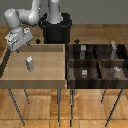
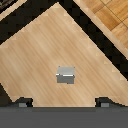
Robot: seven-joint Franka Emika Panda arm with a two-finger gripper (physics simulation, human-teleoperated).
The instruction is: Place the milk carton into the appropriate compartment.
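The milk carton (image 1: 30, 62) is a small grey-white box standing upright on the floor of the big light tan bin (image 1: 10, 56), toward the exterior view's left. In the wrist view the carton (image 2: 65, 75) is seen from above on the tan wood. My gripper (image 1: 17, 48) hangs above the bin's far left corner, higher than the carton and apart from it. It is open and empty, and its two fingertips (image 2: 22, 102) stand wide apart. The dark four-cell bin (image 1: 98, 62) stands at the exterior view's right. Its near cell by the tan bin (image 1: 79, 76) holds a short grey block (image 1: 85, 73).
The other dark cells hold grey items: one block (image 1: 83, 49), a taller box (image 1: 114, 47), and a small object (image 1: 116, 70). The robot's black base (image 1: 56, 27) stands behind the bins. Both bins rest on thin legs above a wooden floor.
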